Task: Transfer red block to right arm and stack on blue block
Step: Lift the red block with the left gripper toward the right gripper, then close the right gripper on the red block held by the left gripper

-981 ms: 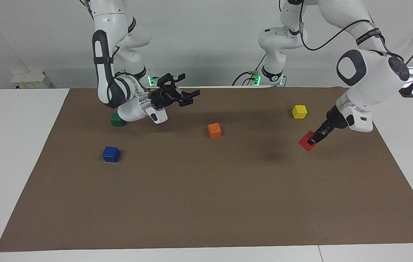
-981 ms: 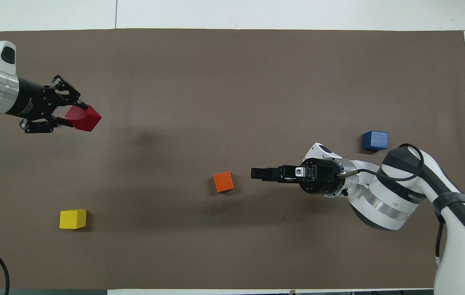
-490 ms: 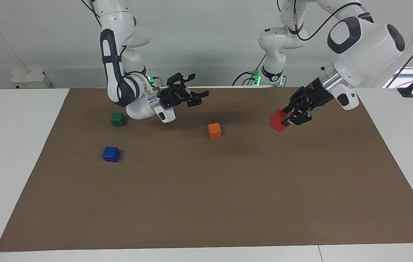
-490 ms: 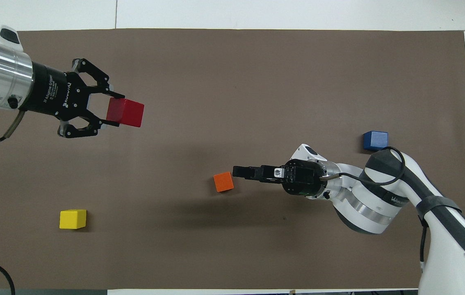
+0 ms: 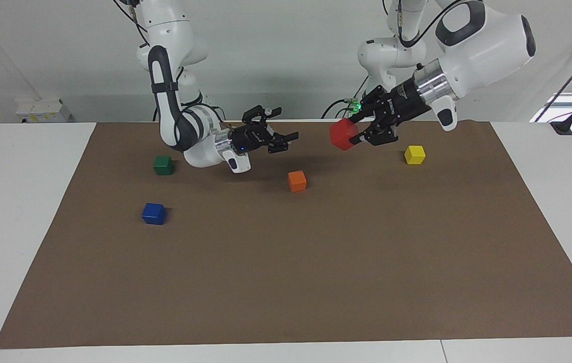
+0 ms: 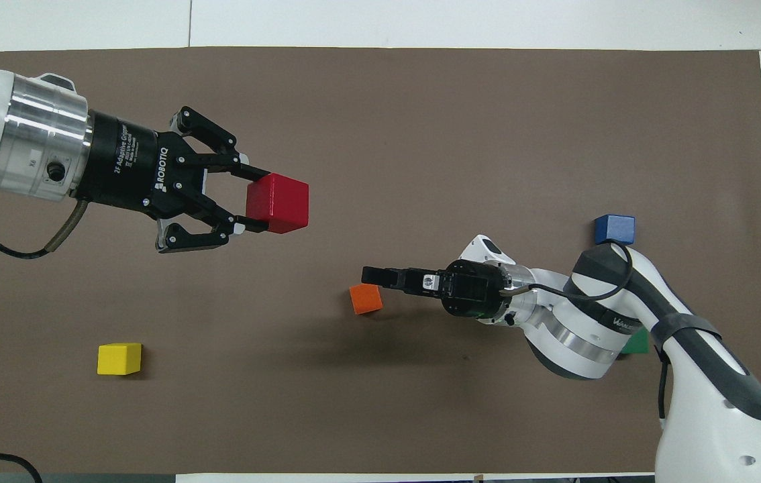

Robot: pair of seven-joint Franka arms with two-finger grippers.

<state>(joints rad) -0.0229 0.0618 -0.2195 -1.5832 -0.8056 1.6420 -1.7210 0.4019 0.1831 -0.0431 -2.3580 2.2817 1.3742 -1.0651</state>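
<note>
Red and cube-shaped, the red block (image 5: 343,135) hangs in the air, pinched at one end by the left claw (image 5: 358,132), over the brown mat (image 5: 286,282) between the yellow cube (image 5: 414,155) and the orange cube (image 5: 296,181). The right claw (image 5: 280,141), fingers spread wide and holding nothing, is up over the mat beside the orange cube, pointing toward the red block with a clear gap between them. The step in hand looks like the handover. To do it well, the left arm should hold the block level with the open claw, and the right arm should close on the free faces (not those already pinched) before the left lets go. Being a cube, the block has no long axis; it sits square in the grip. The blue block (image 5: 154,213) rests on the mat toward the right arm's end of the table, farther from the robots than the green cube (image 5: 163,165).
</note>
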